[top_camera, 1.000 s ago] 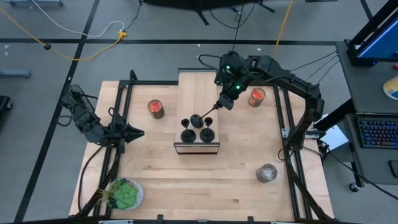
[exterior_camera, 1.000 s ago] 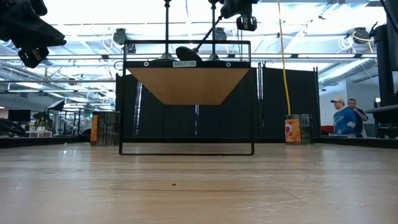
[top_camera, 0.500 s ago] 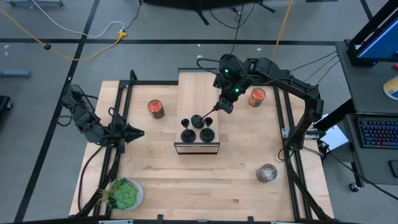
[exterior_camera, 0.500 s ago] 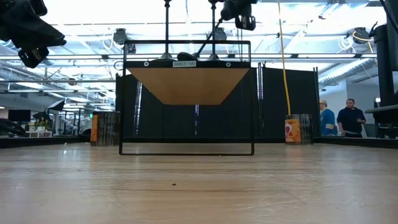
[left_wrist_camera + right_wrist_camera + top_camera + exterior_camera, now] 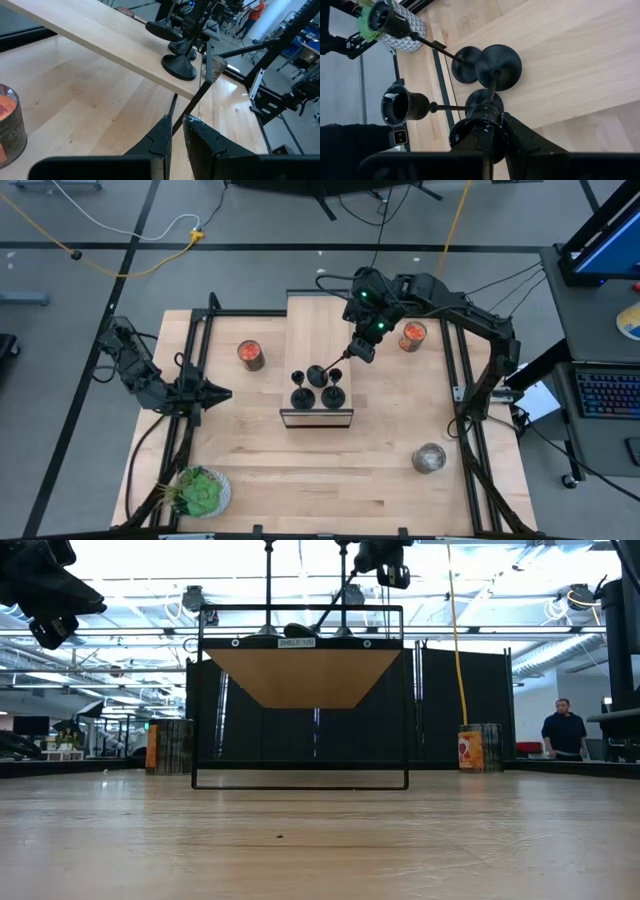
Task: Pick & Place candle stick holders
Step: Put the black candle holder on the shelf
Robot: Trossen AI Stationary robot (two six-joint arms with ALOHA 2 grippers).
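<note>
Nearest the front edge of the table [image 5: 300, 480] stand a potted plant [image 5: 200, 493] and a clear greyish jar [image 5: 429, 458], both well apart from the work.

Centre: a raised wooden shelf [image 5: 318, 330] in a thin black frame. Two candle stick holders [image 5: 299, 396] [image 5: 333, 395] stand upright side by side at its front edge. A third candle stick holder [image 5: 330, 366] sits tilted just behind them, its base at or just above the shelf board and its cup end held by the right gripper [image 5: 362, 347], whose jaws pinch the cup.

Left edge of the table: the left gripper [image 5: 213, 393] waits, jaws slightly apart and empty.

Farther back: two jars with red-orange contents [image 5: 250, 355] [image 5: 412, 335], one on each side of the shelf.

Progress, as a judgement: two holders appear placed; the third is at the shelf but not released, so setting it upright and letting go remain.

View differences:
- The right wrist view alone shows the grip clearly: the cup [image 5: 480, 125] lies between the jaws, with the round base [image 5: 498, 60] over the board.
- The low view shows the shelf standing well above the table, and a person [image 5: 563, 730] in the room behind.
- The left wrist view shows the holder bases from the side; whether the tilted base touches the board cannot be told.
</note>
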